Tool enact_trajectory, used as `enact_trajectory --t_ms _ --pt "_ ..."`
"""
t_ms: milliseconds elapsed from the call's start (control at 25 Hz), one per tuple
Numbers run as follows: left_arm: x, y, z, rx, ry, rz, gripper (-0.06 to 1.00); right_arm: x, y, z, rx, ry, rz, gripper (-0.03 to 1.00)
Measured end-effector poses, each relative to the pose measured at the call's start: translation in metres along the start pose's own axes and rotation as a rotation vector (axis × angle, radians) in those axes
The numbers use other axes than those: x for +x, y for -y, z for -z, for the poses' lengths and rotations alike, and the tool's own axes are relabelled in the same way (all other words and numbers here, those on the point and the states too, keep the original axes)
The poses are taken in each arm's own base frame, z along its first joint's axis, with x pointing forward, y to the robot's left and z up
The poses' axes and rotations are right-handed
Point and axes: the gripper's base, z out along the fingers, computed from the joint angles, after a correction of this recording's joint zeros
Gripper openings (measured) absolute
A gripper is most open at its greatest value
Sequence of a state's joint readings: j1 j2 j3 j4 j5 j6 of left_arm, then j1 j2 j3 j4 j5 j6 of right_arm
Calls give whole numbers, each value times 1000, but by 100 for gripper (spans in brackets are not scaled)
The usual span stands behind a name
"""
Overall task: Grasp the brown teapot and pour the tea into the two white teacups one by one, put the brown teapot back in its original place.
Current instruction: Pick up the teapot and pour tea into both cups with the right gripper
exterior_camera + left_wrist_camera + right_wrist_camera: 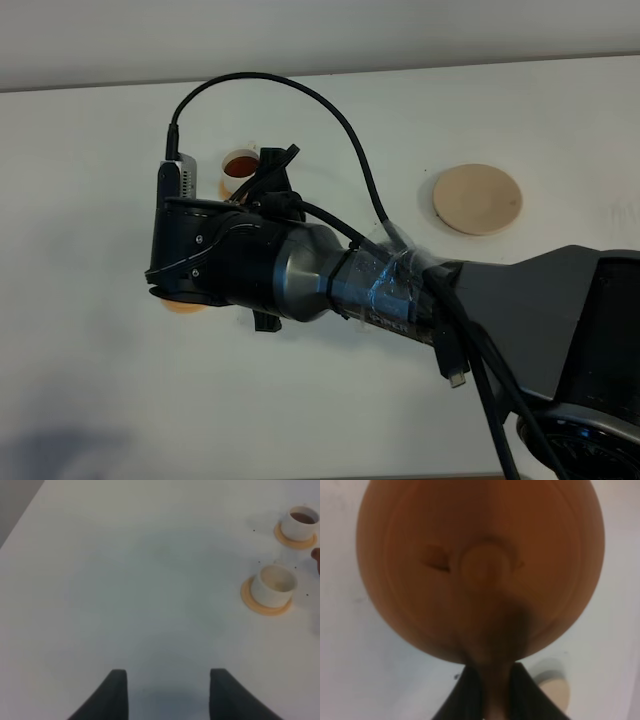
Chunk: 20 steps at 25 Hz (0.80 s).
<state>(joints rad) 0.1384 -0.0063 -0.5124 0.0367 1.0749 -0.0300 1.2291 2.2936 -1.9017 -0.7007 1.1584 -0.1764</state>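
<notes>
The right pincer is clamped on the brown teapot, well away from the beige disc; the left pincer stands apart.

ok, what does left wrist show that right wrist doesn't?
Left wrist only: two white cylindrical teacups on round orange saucers, the farther one holding dark tea, the nearer one looking empty; the left gripper open over the white table. Right wrist only: the round reddish-brown clay teapot close up, handle clamped in the right gripper. Both: that table; a brown sliver in left wrist may be the teapot.
</notes>
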Motion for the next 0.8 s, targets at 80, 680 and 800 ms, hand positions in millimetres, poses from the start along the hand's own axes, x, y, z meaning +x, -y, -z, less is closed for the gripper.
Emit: enact_trajectory --t_ms 80,680,800 --pt "0 0 0 0 0 0 38 -1 0 -2 14 1 9 9" --pt "0 0 0 0 0 0 38 -6 -11 -18 61 -45 110 9" --pt "0 0 0 0 0 0 38 -9 -13 -15 76 -41 136 9"
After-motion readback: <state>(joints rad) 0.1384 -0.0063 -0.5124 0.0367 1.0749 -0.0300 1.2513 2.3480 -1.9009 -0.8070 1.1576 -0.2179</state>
